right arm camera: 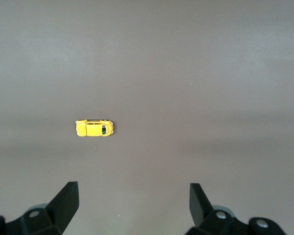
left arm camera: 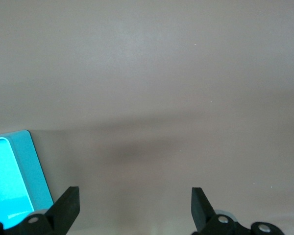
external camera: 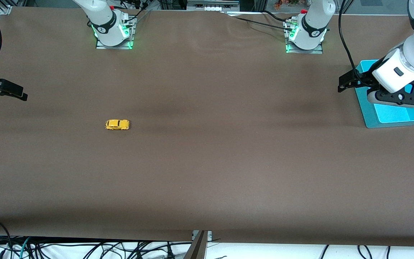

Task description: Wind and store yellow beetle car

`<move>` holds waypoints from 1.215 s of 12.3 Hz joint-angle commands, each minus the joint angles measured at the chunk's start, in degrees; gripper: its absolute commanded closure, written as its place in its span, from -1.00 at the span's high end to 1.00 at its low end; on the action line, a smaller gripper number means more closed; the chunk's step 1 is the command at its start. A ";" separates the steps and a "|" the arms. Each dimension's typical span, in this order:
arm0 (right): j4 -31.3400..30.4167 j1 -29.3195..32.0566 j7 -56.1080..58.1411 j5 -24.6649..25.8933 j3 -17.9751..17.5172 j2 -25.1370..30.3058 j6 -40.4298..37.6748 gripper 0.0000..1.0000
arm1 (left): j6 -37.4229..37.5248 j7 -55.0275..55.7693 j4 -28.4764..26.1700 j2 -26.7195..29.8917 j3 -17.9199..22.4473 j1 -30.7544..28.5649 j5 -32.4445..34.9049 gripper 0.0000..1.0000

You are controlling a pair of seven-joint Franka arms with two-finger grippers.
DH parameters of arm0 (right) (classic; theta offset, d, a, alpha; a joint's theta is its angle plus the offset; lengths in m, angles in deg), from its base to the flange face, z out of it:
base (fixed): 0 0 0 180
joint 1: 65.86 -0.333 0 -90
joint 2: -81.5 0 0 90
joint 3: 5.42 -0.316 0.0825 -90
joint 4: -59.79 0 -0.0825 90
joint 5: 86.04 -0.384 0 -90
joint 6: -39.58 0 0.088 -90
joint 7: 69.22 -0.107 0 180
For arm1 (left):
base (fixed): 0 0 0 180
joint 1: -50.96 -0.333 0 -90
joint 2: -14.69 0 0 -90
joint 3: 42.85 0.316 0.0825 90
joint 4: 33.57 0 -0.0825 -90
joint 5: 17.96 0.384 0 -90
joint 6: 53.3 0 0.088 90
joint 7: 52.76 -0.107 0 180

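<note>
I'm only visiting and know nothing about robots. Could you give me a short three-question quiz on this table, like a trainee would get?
1. True or false: the yellow beetle car is held by a tool.
2. Which tool is over the edge of the blue tray? A) left tool B) right tool C) neither
3. Fill in: both tools have their fingers ____.

Key
1. False. The car sits alone on the brown table, toward the right arm's end.
2. A. The left tool hangs there; the right tool hangs at the table's edge at the right arm's end.
3. Open, and empty.
</note>
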 commanded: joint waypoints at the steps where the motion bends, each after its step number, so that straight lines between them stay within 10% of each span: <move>1: -0.22 0.89 0.88 1.50 -0.79 0.47 0.23 0.99 | 0.06 -0.54 -0.56 0.93 -0.14 -0.37 -0.80 1.00; 15: 0.13 1.06 1.14 1.60 -0.70 0.12 0.23 0.99 | 0.50 0.15 0.32 0.93 -0.49 -0.28 -0.36 1.00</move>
